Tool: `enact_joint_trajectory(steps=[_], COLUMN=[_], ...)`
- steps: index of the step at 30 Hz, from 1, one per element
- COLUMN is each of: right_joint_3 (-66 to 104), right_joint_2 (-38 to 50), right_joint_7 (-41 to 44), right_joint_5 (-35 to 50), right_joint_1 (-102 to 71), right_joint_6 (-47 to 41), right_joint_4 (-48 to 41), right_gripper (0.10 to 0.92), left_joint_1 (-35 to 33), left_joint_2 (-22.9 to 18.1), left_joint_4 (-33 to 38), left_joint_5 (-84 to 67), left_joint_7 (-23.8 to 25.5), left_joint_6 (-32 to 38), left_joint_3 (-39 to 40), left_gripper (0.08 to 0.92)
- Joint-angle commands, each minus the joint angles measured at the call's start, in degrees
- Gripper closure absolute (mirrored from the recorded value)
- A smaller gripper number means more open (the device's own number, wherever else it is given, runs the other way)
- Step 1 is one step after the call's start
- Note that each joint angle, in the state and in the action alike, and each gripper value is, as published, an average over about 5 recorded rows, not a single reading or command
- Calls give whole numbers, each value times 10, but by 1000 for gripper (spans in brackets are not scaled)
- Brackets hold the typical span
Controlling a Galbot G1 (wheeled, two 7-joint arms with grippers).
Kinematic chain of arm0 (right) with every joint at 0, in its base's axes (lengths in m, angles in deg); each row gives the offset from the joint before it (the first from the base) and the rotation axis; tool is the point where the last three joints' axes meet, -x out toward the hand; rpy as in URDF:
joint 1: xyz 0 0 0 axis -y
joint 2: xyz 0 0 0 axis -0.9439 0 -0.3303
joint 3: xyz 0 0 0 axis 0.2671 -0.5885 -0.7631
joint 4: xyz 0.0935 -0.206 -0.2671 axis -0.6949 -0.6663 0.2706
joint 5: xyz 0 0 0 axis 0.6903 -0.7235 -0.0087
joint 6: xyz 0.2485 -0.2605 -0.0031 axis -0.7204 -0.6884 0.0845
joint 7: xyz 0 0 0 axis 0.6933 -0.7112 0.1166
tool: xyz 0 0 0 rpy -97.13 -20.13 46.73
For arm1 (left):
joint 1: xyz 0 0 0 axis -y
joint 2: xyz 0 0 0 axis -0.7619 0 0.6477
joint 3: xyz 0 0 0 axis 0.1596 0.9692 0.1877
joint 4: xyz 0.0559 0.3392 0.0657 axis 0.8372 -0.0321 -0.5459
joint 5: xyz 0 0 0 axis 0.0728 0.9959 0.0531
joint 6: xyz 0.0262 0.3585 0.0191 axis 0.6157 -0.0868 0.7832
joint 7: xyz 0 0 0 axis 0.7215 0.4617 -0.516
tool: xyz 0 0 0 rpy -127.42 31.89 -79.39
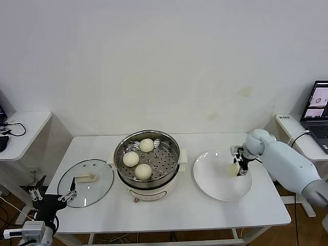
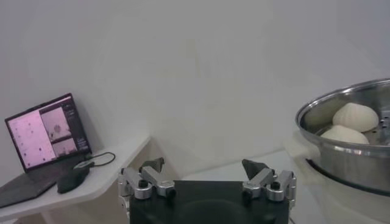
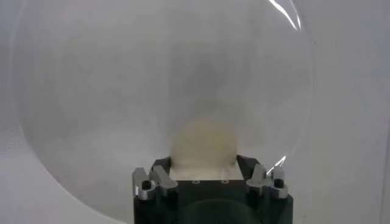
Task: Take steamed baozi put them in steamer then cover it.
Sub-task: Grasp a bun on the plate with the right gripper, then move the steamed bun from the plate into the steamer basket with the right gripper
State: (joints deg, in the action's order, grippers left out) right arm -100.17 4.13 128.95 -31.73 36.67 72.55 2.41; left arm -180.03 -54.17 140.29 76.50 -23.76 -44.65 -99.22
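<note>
Resting on the plate (image 1: 220, 189), the last baozi (image 3: 203, 143) is between the right gripper (image 1: 239, 167) jaws. Three baozi (image 1: 138, 159) are seen in the steamer (image 1: 148, 179). The left gripper (image 2: 207, 178) is parked with jaws wide apart, beside the tabletop (image 1: 195, 210).

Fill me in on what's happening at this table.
The robot is loading buns into a steamer. Three baozi already sit on its perforated tray. The right gripper is down on the white plate, its fingers on either side of the last baozi. The left gripper waits open at the table's near left corner, next to the glass lid, which lies on the table beside the steamer, so covering is not yet done.
</note>
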Motion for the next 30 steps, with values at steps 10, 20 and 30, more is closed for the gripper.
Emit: enact_joint_trajectory(steps=[10,20,30], right_joint_3=[-86,-216,-293], right_joint_2=[39,36,-49], right_joint_7=[24,23,-12], right_joint_5=[94,239,352], right_joint_1=[123,312,408], right_joint_6=[-27,-74,-133], right_joint_4=[89,194,237], right_gripper=[423,423,418], left_joint_1=[5,16,23], left_joint_2=[3,7,9], left_joint_4=[4,2,-3], left_joint_5=[2,1,0], left_joint_7=[0,0,0], left_joint_6=[-2,-4,-3], left_joint_3=[9,14,14], left_gripper=[177,177,177])
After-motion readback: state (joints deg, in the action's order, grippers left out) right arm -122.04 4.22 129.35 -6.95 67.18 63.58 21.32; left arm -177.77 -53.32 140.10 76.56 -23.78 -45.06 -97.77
